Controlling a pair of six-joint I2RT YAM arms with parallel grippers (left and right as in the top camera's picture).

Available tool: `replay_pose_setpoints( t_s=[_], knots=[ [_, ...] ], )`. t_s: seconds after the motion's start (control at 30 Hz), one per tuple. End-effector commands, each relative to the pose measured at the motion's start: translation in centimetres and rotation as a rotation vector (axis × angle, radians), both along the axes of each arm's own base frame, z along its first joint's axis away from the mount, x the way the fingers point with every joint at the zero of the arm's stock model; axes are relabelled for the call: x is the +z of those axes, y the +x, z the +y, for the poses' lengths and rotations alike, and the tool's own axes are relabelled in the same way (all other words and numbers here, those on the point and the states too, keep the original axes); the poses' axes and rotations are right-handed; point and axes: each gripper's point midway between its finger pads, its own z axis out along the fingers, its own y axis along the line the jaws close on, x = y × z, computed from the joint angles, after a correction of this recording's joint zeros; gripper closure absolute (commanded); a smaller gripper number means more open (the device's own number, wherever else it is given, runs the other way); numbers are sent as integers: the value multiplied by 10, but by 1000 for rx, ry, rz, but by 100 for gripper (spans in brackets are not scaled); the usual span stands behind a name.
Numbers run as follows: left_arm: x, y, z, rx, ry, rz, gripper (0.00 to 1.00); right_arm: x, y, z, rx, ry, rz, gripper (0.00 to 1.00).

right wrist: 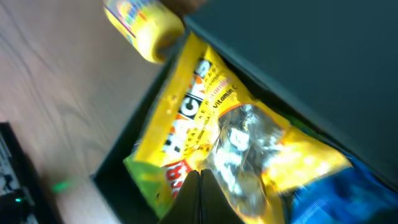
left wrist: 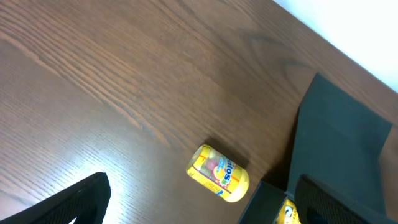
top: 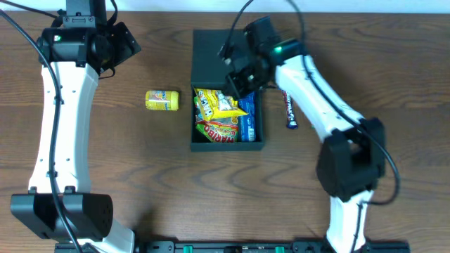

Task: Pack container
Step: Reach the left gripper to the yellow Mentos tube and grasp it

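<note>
From above, the container sits open on the table, its flap lid laid back on its far side. Inside it are a yellow packet, a red-and-green packet and a blue packet. A yellow tub lies on its side just left of the container, and a dark bar lies just right of it. The right gripper hangs over the container's far half, above the yellow packet, while the left gripper is well away to the container's left. In the left wrist view the two fingers stand wide apart with nothing between them, and the tub lies just beside the container's corner. In the right wrist view, which is blurred, the right gripper's fingers are pressed together with their tips against the yellow packet inside the container. I cannot tell whether any film is pinched between them.
</note>
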Motion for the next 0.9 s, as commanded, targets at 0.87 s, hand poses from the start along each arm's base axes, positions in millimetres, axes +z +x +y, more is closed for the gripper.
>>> replay_pose_setpoints(
  t_s=[0.87],
  knots=[
    [-148, -29, -83, 305, -517, 376, 5, 96, 70, -93, -396, 9, -107, 94]
  ],
)
